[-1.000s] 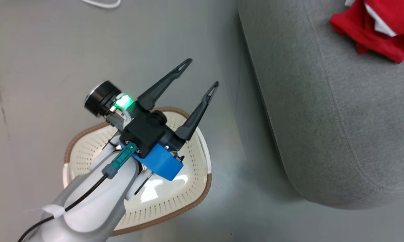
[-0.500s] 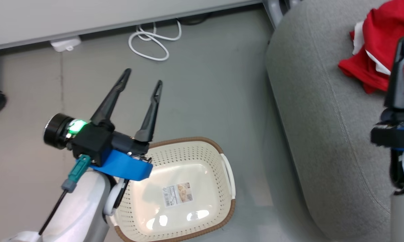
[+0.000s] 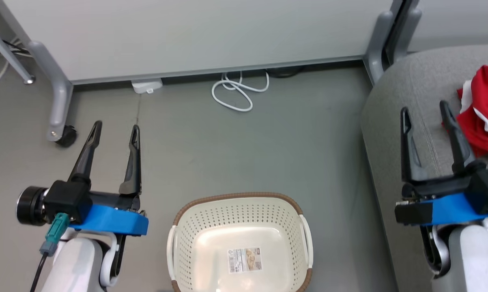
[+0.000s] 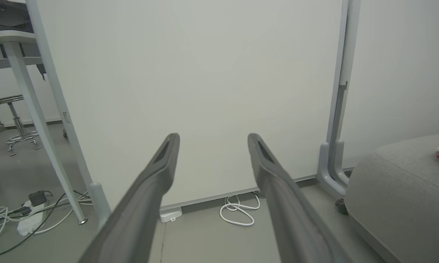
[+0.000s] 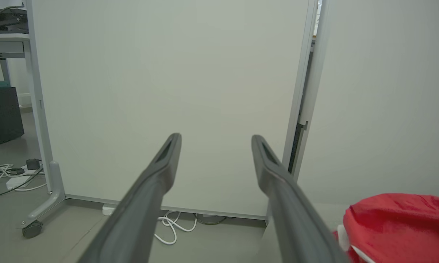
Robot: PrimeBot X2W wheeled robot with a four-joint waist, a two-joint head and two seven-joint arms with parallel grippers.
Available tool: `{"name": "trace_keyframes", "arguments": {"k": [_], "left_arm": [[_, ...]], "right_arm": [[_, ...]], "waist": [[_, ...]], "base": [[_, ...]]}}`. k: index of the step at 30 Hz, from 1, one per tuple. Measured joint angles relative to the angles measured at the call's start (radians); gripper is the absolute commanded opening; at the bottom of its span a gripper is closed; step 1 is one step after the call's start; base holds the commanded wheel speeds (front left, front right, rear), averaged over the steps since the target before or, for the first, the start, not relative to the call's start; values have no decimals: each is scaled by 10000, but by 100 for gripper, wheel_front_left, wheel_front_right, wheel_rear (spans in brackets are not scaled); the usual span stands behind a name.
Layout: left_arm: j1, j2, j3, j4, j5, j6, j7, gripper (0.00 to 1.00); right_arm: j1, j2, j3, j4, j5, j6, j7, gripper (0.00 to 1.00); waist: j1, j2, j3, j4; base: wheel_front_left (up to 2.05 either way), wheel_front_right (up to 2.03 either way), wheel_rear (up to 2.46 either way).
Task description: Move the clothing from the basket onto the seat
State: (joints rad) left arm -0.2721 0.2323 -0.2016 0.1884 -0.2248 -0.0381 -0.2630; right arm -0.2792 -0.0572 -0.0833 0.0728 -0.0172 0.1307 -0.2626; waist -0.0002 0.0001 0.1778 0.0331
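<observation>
The cream-white basket (image 3: pixel 239 205) with its brown rim stands on the floor at the bottom centre of the head view, holding nothing but its label sticker. Red clothing (image 3: pixel 485 113) with white trim lies on the grey sofa seat (image 3: pixel 394 97) at the right edge, and a red heap (image 5: pixel 398 224) shows in the right wrist view. My left gripper (image 3: pixel 116 130) is open over the floor left of the basket. My right gripper (image 3: pixel 425 110) is open above the seat's left part, just left of the clothing. Both hold nothing.
A white partition panel (image 3: pixel 195 32) on grey wheeled legs (image 3: pixel 59 103) stands behind the floor. A coiled white cable (image 3: pixel 235 91) and a small white box (image 3: pixel 146 86) lie at its base. More cables and a power strip (image 4: pixel 26 219) lie at the far left.
The head camera has swung, shifting the whole picture. My left gripper now sits left of the basket instead of over it. My right gripper has come fully into view, open.
</observation>
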Motion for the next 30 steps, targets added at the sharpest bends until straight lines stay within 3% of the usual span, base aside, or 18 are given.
{"name": "trace_keyframes", "arguments": {"k": [16, 30], "left_arm": [[1392, -809, 1156, 84, 516, -422, 0, 100], [1870, -1170, 1310, 284, 688, -715, 0, 100]], "right_arm": [[1809, 58, -146, 238, 777, 0, 2, 100], [2272, 61, 33, 579, 1218, 0, 0, 100]], "waist": [[0, 0, -1002, 325], [1, 0, -1367, 412]], "base": [[0, 0, 0], [0, 0, 0]]}}
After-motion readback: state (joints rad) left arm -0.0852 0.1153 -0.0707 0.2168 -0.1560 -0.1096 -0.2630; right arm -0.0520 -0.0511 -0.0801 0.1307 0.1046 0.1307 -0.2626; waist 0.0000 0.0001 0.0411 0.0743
